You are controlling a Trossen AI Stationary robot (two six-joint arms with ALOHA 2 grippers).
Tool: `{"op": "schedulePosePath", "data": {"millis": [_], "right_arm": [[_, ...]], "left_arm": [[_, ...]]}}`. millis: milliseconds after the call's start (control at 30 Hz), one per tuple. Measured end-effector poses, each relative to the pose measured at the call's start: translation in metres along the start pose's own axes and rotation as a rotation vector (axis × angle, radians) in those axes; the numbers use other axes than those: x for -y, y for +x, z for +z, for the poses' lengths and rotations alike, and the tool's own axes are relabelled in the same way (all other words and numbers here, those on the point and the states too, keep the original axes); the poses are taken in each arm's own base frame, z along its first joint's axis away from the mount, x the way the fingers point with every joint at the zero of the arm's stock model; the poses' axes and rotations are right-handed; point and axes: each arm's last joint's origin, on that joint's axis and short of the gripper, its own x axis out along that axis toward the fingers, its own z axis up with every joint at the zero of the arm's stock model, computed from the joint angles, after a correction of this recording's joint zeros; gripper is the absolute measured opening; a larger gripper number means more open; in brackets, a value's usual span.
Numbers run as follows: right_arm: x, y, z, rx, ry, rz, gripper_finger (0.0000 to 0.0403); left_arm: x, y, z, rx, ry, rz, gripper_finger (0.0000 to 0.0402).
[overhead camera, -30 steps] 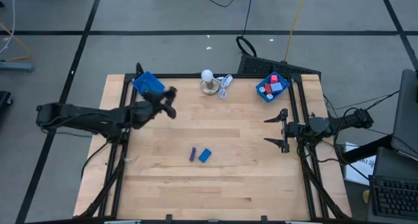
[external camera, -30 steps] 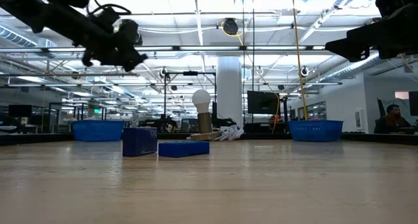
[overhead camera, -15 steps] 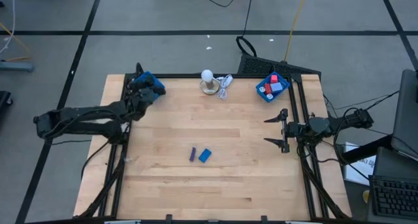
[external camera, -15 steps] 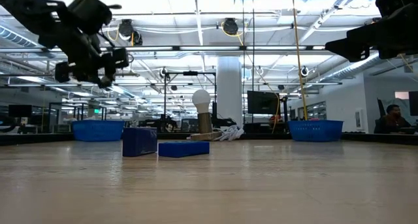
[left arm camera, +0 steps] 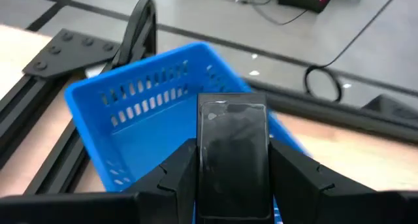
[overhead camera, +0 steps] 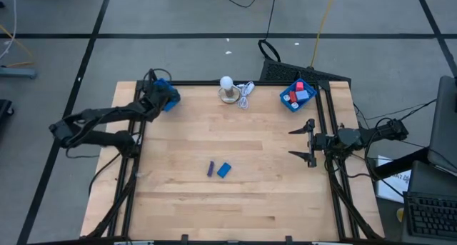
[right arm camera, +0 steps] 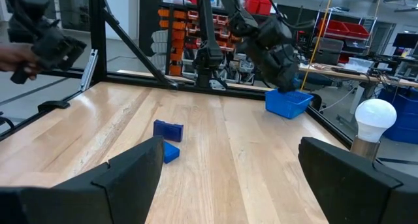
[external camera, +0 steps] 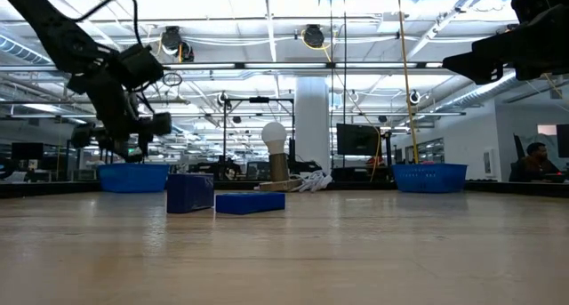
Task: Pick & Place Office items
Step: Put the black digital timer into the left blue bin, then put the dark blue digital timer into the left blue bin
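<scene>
We've got the left gripper (left arm camera: 232, 185) clamped on a dark grey block (left arm camera: 232, 155), upright directly over the left blue tray (left arm camera: 140, 119), purple (overhead camera: 211, 169) and blue (overhead camera: 224, 170) blocks mid-table, right gripper (overhead camera: 305, 142) parked wide.

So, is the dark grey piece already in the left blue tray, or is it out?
Out: the left tool holds the dark grey piece between its fingers, above the left blue tray.

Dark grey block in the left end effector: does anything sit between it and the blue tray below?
Nothing visible. The left end effector holds the dark grey block directly over the blue tray at the table's far left corner, and the tray area visible beneath shows nothing in it.
</scene>
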Motion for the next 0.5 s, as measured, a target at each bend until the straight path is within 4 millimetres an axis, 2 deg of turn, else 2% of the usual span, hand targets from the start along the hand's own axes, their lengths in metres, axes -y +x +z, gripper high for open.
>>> {"op": "schedulePosePath", "data": {"millis": [200,400,500], "right_arm": [[0.000,0.000,0.000,0.000,0.000,0.000,0.0343],[0.000,0.000,0.000,0.000,0.000,0.000,0.0343],[0.000,0.000,0.000,0.000,0.000,0.000,0.0343]], "left_arm": [[-0.003,0.014,-0.006,-0.025,0.014,0.060,0.0159],[-0.006,0.018,-0.006,-0.029,0.013,0.087,0.0236],[-0.006,0.018,-0.006,-0.028,0.031,0.085,0.0262]]}}
